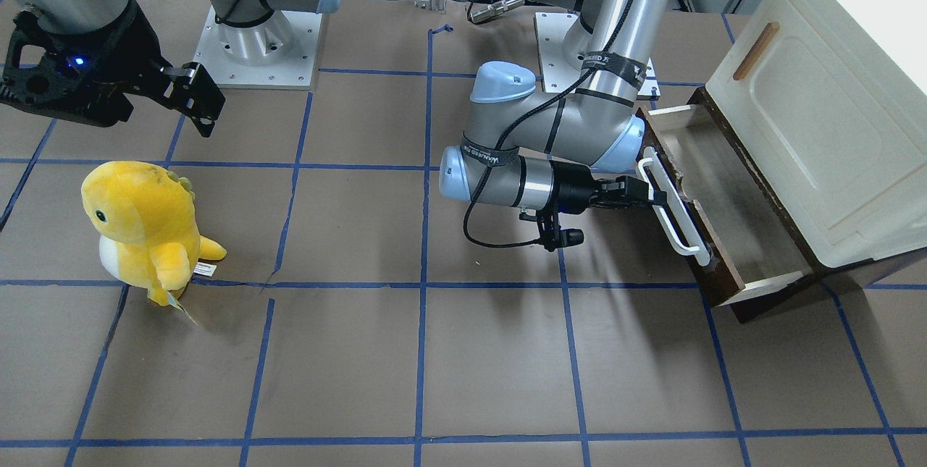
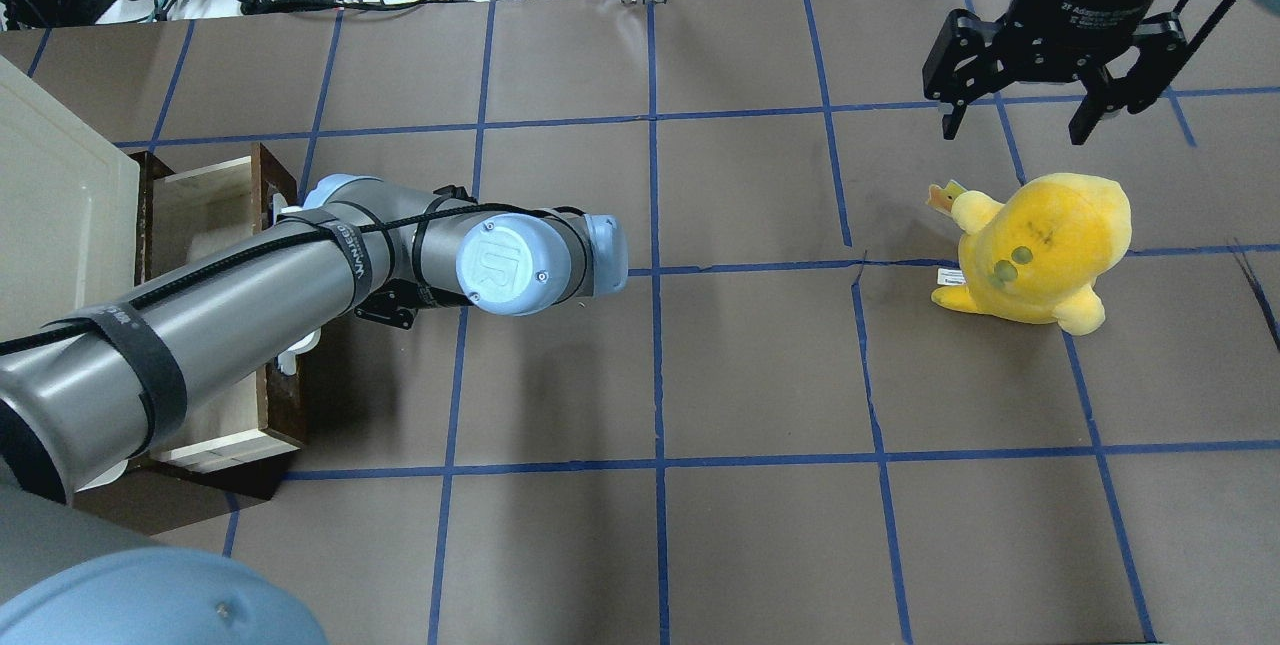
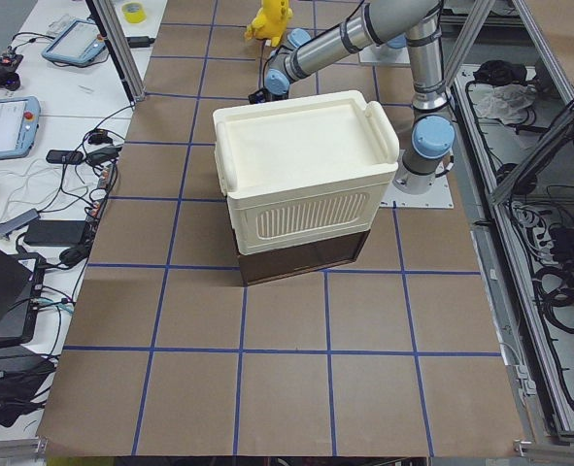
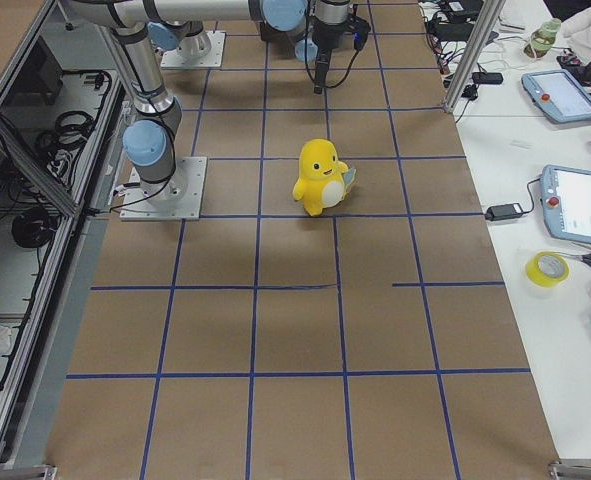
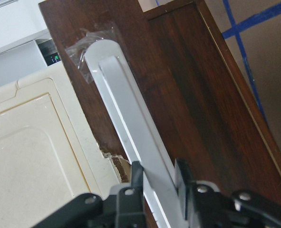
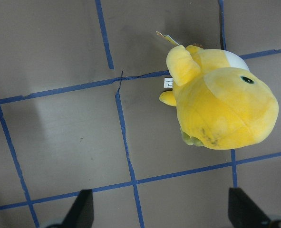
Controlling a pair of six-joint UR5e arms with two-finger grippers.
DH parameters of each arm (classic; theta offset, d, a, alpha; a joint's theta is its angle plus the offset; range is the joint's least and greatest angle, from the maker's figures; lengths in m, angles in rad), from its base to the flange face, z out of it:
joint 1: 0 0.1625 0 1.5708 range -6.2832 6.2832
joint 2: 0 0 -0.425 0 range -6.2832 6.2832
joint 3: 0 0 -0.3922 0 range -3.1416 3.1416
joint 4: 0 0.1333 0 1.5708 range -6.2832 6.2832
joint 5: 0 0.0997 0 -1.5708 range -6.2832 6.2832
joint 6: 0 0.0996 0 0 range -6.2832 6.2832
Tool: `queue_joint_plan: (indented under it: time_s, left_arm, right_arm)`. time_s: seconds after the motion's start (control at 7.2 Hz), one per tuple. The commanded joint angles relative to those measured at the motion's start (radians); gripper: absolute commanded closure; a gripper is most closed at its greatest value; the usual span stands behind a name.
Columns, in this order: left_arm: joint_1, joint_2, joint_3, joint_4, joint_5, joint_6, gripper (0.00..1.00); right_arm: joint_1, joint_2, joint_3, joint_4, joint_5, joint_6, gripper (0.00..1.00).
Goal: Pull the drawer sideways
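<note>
The drawer (image 1: 731,206) has a dark brown wooden front, a long white bar handle (image 1: 673,203) and a pale cream inside. It stands pulled well out from under the cream cabinet (image 1: 833,105). My left gripper (image 1: 655,195) is opening around the white handle; the left wrist view shows its fingers (image 5: 180,175) on either side of the bar (image 5: 130,137) against the brown front (image 5: 197,99). In the overhead view my left arm covers most of the drawer (image 2: 215,195). My right gripper (image 2: 1040,110) is open and empty, held high above the table.
A yellow plush toy (image 1: 141,224) stands on the brown table, below my right gripper; it also shows in the right wrist view (image 6: 221,99). Blue tape lines grid the table. The cabinet door has a small wooden handle (image 1: 755,51).
</note>
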Motion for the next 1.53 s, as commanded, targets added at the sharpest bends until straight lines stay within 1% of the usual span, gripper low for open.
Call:
queue_joint_plan:
  time_s: [0.0,0.14,0.28,0.42,0.56,0.69,0.83,0.97,1.11,1.25,1.39]
  left_arm:
    - [-0.001,0.016,0.009,0.014,-0.039,-0.003,0.0]
    - [-0.013,0.046,0.023,0.061,-0.109,0.0,0.0]
    - [-0.018,0.077,0.087,0.103,-0.243,0.04,0.0]
    - [-0.031,0.105,0.162,0.109,-0.336,0.145,0.0]
    - [-0.036,0.147,0.231,0.132,-0.431,0.302,0.0]
    - [-0.035,0.201,0.277,0.183,-0.606,0.363,0.0]
    - [-0.03,0.273,0.285,0.189,-0.742,0.368,0.0]
    - [-0.016,0.35,0.288,0.189,-0.839,0.394,0.0]
    - [0.035,0.422,0.29,0.188,-0.948,0.493,0.0]
    - [0.1,0.482,0.297,0.194,-1.094,0.514,0.0]
    - [0.122,0.514,0.304,0.248,-1.135,0.513,0.0]
  right_arm:
    - [0.0,0.0,0.0,0.002,0.0,0.0,0.0]
    - [0.0,0.0,0.0,0.0,0.0,0.0,0.0]
    - [0.0,0.0,0.0,0.0,0.0,0.0,0.0]
    - [0.0,0.0,0.0,0.0,0.0,0.0,0.0]
    - [0.0,0.0,0.0,0.0,0.0,0.0,0.0]
    - [0.0,0.0,0.0,0.0,0.0,0.0,0.0]
    - [0.0,0.0,0.0,0.0,0.0,0.0,0.0]
    - [0.0,0.0,0.0,0.0,0.0,0.0,0.0]
    - [0.0,0.0,0.0,0.0,0.0,0.0,0.0]
    - [0.0,0.0,0.0,0.0,0.0,0.0,0.0]
    - [0.0,0.0,0.0,0.0,0.0,0.0,0.0]
